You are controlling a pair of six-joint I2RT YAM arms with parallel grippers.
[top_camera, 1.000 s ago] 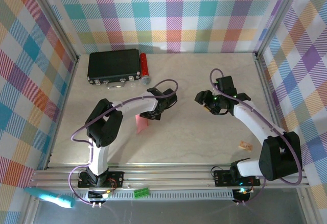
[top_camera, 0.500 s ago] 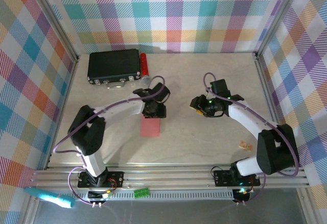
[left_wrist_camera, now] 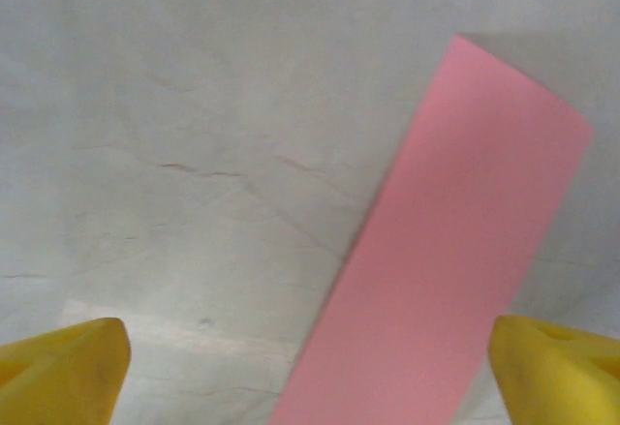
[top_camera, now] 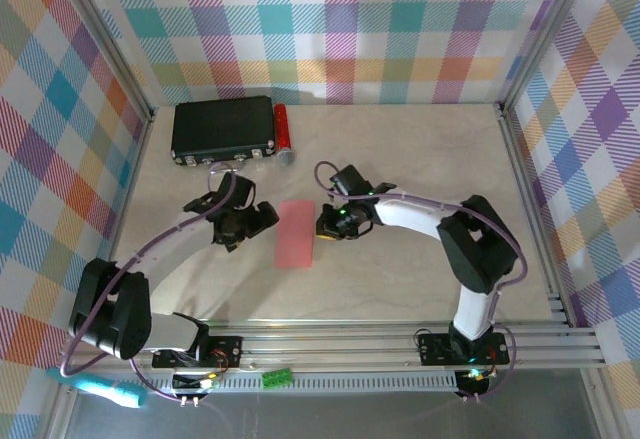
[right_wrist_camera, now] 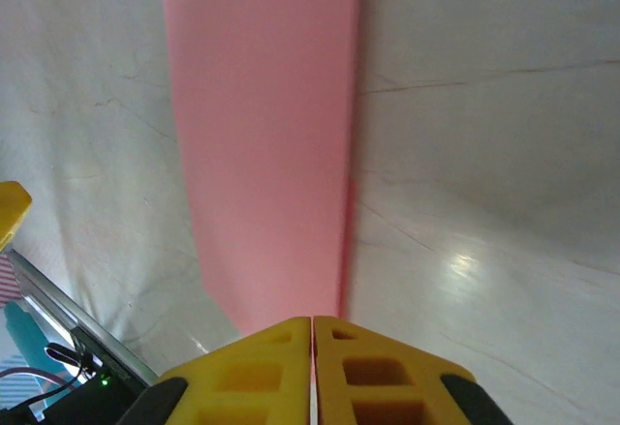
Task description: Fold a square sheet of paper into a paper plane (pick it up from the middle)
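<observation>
What worries us most is the thin pink-red square sheet of paper (top_camera: pixel 296 247) skidding or springing open. It lies flat on the pale table (top_camera: pixel 420 159) as a narrow folded rectangle, just below the centre of the top view, and nothing pins it. The right hand (top_camera: pixel 326 226) is clenched, its yellow fingers pressed together. If it pushes along the fold, we judge that the smooth table gives the paper little hold. The sheet could then slide or turn instead of taking a crease, and any later fold would come out crooked.

The left hand (top_camera: pixel 255 221) stands released with its jaws wide, so it cannot steady the sheet.

In the top view the right hand sits at the upper right corner of the paper, and the left hand is just beside its upper left, apart from it.

In the right wrist view the sheet (right_wrist_camera: pixel 262 154) runs from the top down to the closed right hand (right_wrist_camera: pixel 312 367) at the bottom centre. We cannot tell whether the fingertips pinch its edge or only rest on it.

In the left wrist view the paper (left_wrist_camera: pixel 465 270) crosses the right half diagonally. Its lower end passes between the spread fingertips (left_wrist_camera: pixel 63 359) of the left hand (left_wrist_camera: pixel 310 381), nearer the lower right one.
</observation>
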